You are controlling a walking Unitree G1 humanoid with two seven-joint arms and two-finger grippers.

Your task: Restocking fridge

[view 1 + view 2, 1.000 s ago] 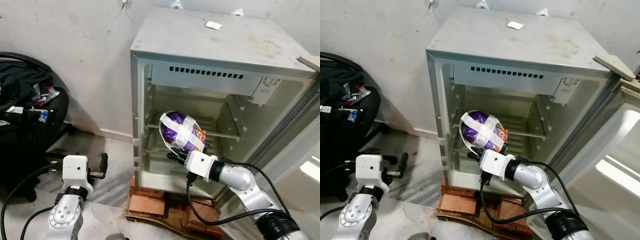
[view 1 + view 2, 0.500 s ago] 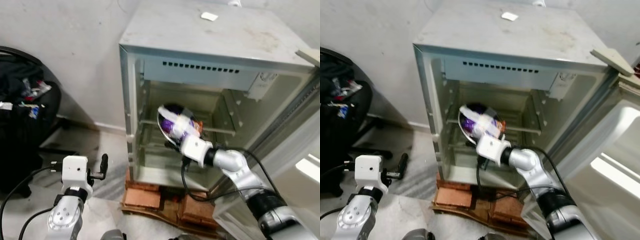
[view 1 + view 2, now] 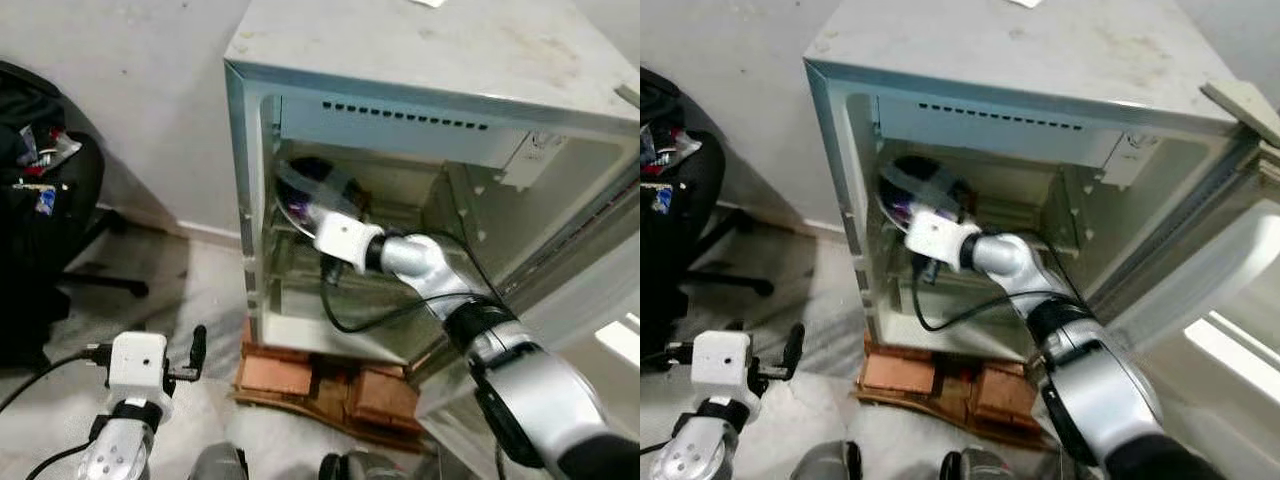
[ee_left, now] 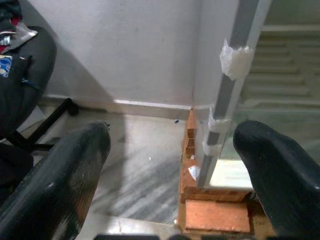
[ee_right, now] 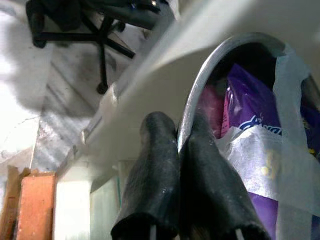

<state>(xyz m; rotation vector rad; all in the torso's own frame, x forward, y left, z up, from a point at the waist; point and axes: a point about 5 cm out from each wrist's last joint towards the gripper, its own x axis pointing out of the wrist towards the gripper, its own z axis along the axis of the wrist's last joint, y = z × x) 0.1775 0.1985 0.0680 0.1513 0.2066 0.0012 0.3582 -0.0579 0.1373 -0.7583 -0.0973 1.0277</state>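
A metal bowl [image 3: 308,189] of purple snack packets [image 5: 252,117], strapped over with clear tape, is tilted inside the small silver fridge [image 3: 420,60], at the upper left of its compartment near the left wall. My right gripper [image 5: 179,137] is shut on the bowl's rim [image 5: 207,75], one finger on each side, with the arm reaching into the fridge [image 3: 990,255]. My left gripper [image 4: 170,135] hangs open and empty low over the floor, left of the fridge's front corner.
The fridge stands on orange bricks [image 3: 300,375]. Its door [image 3: 1210,300] is swung open to the right. A black office chair piled with bags [image 3: 40,190] stands at the left by the wall. Grey marbled floor [image 3: 190,290] lies between chair and fridge.
My right arm has carried the bowl deeper into the fridge, up and toward its left wall. The head camera has come closer and tilted. The left arm has stayed low.
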